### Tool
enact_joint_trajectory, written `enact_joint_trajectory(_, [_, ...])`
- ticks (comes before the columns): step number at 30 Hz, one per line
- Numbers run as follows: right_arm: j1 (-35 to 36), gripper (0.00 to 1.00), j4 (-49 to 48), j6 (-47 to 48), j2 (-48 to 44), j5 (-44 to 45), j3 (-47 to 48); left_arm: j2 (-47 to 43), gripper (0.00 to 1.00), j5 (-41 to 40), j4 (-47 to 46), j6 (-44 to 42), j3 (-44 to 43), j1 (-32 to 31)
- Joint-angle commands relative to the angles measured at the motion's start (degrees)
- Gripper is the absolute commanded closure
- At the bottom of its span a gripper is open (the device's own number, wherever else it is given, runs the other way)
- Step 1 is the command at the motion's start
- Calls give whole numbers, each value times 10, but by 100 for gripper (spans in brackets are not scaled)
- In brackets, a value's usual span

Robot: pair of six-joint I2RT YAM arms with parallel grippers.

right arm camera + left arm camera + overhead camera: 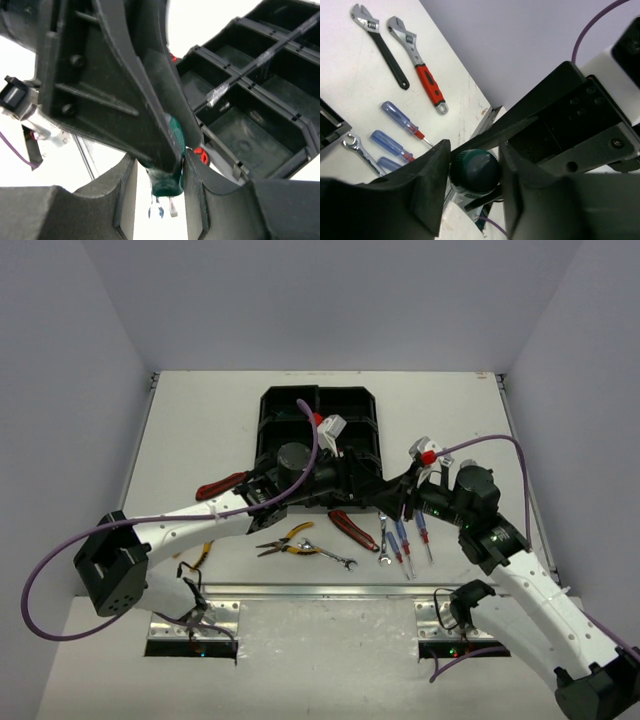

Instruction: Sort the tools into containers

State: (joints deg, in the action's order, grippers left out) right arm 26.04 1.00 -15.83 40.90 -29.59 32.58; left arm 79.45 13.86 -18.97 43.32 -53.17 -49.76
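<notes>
The green screwdriver (pixel 475 172) is held off the desk (pixel 200 420) at the tray's (pixel 300 398) near right corner. The left pincer (pixel 474 156) and right pincer (pixel 160 175) meet there, both pinching its handle. Blue screwdrivers (pixel 402 540) lie just nearer than the tray.

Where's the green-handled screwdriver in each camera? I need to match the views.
Top: not visible, hidden near the tray's front edge.
Left wrist: screwdriver at bottom centre, handle end-on.
Right wrist: screwdriver at bottom centre.
Shared landmark: the tray, upper right in right wrist.
</notes>
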Motion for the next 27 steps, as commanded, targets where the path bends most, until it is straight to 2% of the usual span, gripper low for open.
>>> enact_joint_trajectory(1, [1, 100, -44, -20, -11, -17, 18, 6, 93, -7, 7, -17, -27, -11])
enact_joint_trajectory(2, [1, 100, -44, -20, -10, -17, 18, 6, 100, -6, 8, -17, -27, -11])
enact_joint_trajectory(7, [1, 99, -29, -26, 10, 34, 29, 1, 100, -12, 18, -24, -37, -12])
enact_joint_trajectory(8, [1, 95, -27, -30, 12, 41, 32, -2, 100, -23, 31, -28, -42, -12])
enact_joint_trajectory(9, [1, 70, -25, -32, 15, 46, 33, -3, 100, -30, 37, -32, -44, -12])
enact_joint_trajectory(10, [1, 69, -23, -37, 16, 54, 34, -4, 100, -45, 48, -34, -46, -12])
enact_joint_trajectory(11, [1, 15, -20, -43, 16, 65, 36, -8, 100, -62, 60, -37, -54, -11])
enact_joint_trajectory(12, [1, 2, -12, -50, 16, 76, 38, -10, 100, -83, 75, -43, -59, -11])
enact_joint_trajectory(15, [1, 1, 54, -48, 15, 133, 65, -13, 100, -192, 153, -59, -90, 13])
enact_joint_trajectory(20, [1, 1, 126, -40, 7, 175, 92, -7, 100, -243, 187, -57, -120, 79])
enact_joint_trajectory(22, [1, 1, 150, -42, -1, 217, 99, 15, 100, -355, 216, -61, -166, 124])
enact_joint_trajectory(23, [1, 1, 155, -45, -2, 228, 99, 24, 100, -380, 217, -63, -178, 136])
enact_joint_trajectory(27, [1, 1, 172, -69, 4, 243, 92, 116, 100, -406, 200, -46, -257, 238])
